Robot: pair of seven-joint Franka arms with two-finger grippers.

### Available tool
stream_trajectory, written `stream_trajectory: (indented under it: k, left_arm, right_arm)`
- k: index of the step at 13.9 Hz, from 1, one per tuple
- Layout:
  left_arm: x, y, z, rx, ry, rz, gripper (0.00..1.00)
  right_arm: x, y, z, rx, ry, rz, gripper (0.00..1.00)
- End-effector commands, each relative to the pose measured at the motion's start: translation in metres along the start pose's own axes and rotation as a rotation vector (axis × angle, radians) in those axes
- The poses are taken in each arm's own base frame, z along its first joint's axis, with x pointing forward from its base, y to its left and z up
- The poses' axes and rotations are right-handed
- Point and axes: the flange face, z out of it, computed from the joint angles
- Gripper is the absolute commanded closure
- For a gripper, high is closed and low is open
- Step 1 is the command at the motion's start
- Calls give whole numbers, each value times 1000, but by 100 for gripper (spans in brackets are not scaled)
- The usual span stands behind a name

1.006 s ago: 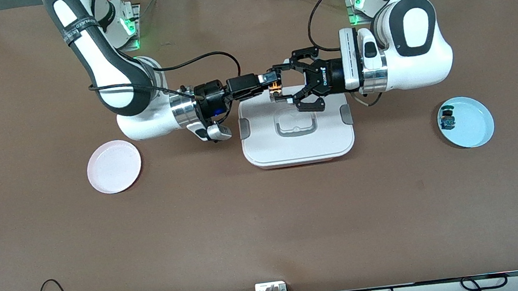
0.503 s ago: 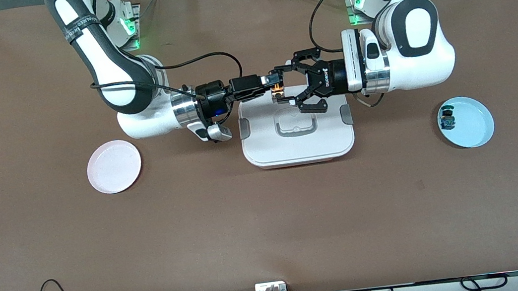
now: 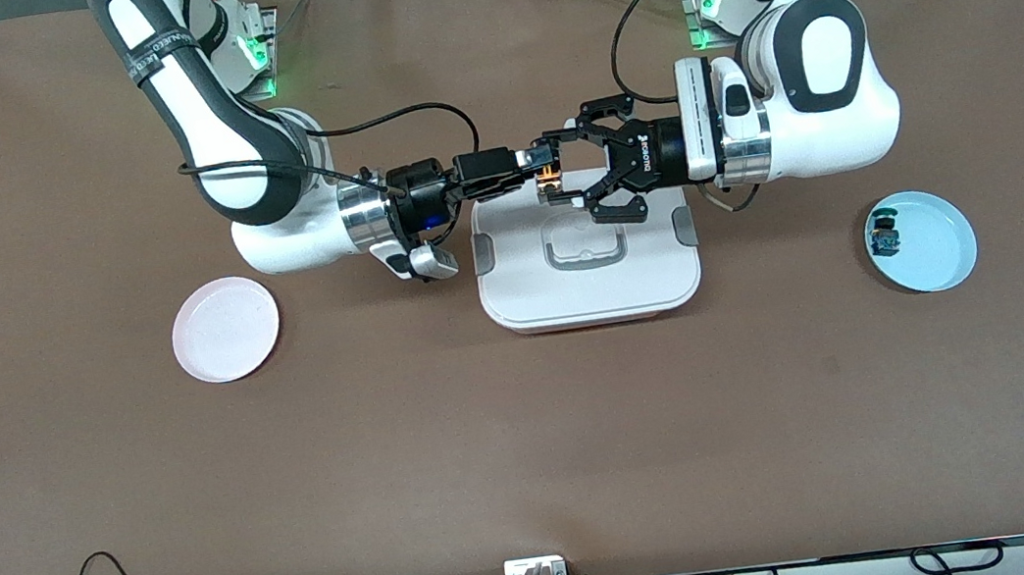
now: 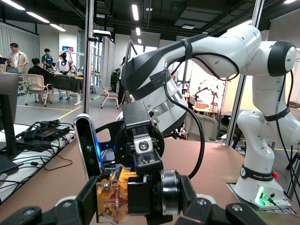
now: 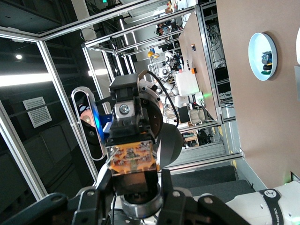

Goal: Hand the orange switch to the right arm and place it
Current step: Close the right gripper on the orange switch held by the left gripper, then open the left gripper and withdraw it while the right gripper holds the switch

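the right gripper [image 3: 528, 165] and the left gripper [image 3: 563, 168] meet in the air over the white lidded box [image 3: 587, 263], above the edge nearest the robots' bases. both are clamped on the orange switch [image 3: 545, 174], held between them. a pink plate [image 3: 226, 328] lies toward the right arm's end from the box, a blue plate [image 3: 938, 256] toward the left arm's end.
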Motion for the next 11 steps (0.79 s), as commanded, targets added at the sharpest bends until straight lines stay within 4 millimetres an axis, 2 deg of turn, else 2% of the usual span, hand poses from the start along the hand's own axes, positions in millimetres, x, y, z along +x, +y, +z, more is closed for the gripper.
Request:
stream_trajectory:
  k: [1,3,6,8,11]
  left_arm:
    - [15,1,1,18,33,-7,0]
    - [15,-1,-3,18,37,-10,0]
    - [13,-11,-35,10,61,-1,0]
    - [4,-21,-64,10,48,9,0]
    - [-4,-46,-127,-62,-11,76,0]
  right_arm:
    - [-2,1,7,2,11,-8,99]
    - [-2,1,7,2,11,-19,99]
    - [-2,1,7,2,11,-27,100]
    - [-1,1,5,1,14,-29,100]
    - [5,-4,-8,-2,32,-42,100]
